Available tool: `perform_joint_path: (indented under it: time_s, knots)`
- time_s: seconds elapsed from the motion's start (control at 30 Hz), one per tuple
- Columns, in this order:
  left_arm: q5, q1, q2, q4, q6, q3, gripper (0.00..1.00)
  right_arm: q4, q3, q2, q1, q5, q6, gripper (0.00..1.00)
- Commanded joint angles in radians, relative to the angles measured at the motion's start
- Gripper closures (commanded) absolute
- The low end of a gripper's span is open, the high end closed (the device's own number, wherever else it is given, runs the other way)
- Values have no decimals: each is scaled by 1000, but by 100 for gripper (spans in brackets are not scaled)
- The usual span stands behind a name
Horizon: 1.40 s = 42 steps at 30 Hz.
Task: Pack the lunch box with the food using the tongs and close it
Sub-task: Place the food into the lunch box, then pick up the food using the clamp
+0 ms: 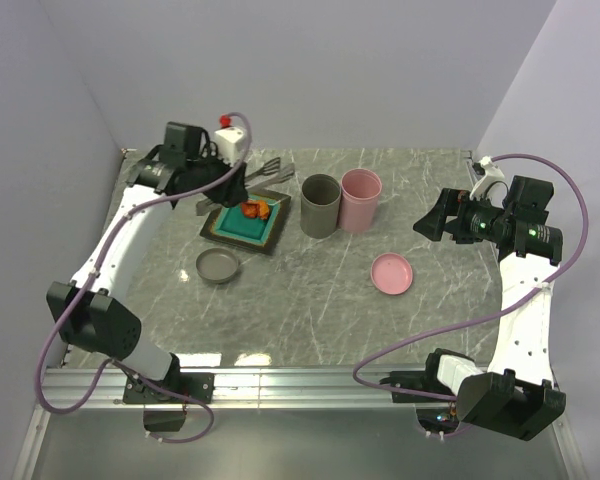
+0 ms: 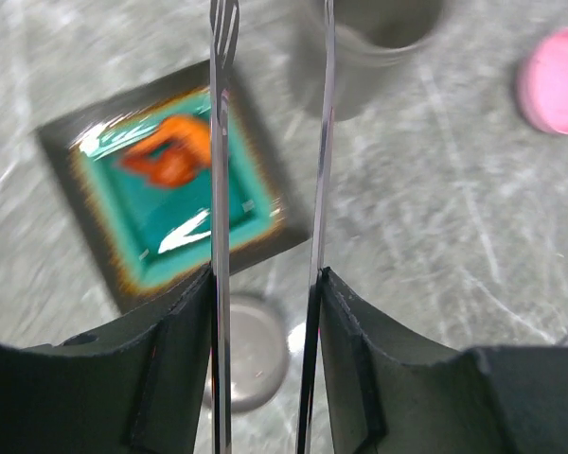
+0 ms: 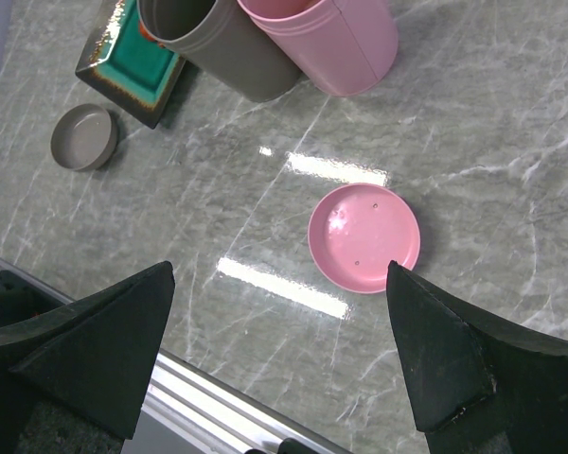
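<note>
Right, closest to me, the left gripper (image 2: 265,284) has its two black fingers half-closed on the long slim silver metal tongs (image 2: 219,170), one pad against each thin arm. The arms themselves stand apart, so the tongs are open and carry nothing. The right gripper (image 3: 279,274) hangs with its jaws spread as wide as they go, empty, above the round pink lid (image 3: 364,236).

A little further out, on the left, lies the round grey lid (image 1: 218,266). Beyond it is the square dark plate with the teal centre (image 1: 212,232). The only food I can make out, a clump of orange-red meat-like chunks (image 2: 170,156), sits on the teal toward the plate's far side. In the blurred wrist view the tongs run beside the chunks, not around them, and I cannot tell how high the tips are. I see no pale balls anywhere.

Just to the right of the plate stand the tall grey cylindrical container (image 1: 320,205) and the tall pink cylindrical container (image 1: 361,199), close side by side, both uncovered.

I judge the step in hand to be picking up a chunk. To do it well I would shift the tips across so one arm falls on each side of a single piece. Then I would lower until they nearly meet the glaze and squeeze gently, because thin arms may slip in the pads or flick the piece if I clamp fast. I would lift straight up before swinging toward a container.
</note>
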Motion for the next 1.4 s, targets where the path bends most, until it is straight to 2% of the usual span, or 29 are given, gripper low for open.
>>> perform_joint_path:
  time_s: [0.0, 0.2, 0.47, 0.7, 1.03, 1.37]
  knots:
    - [-8, 76, -28, 1, 8, -37, 50, 16, 9, -19, -8, -15, 2, 0]
    - [-29, 140, -39, 14, 3, -149, 51, 21, 1, -24, -8, -12, 0, 0]
    - [78, 160, -30, -7, -138, -285, 51, 14, 3, -24, -8, -7, -4, 0]
    - [78, 160, -43, 62, -242, -417, 51, 18, -5, -27, -8, -6, -4, 0]
    - [91, 192, 16, 116, -302, -402, 52, 13, 0, -27, -8, 2, -7, 0]
    - [124, 240, 119, 143, -334, -319, 52, 11, 9, -16, -8, 2, -7, 0]
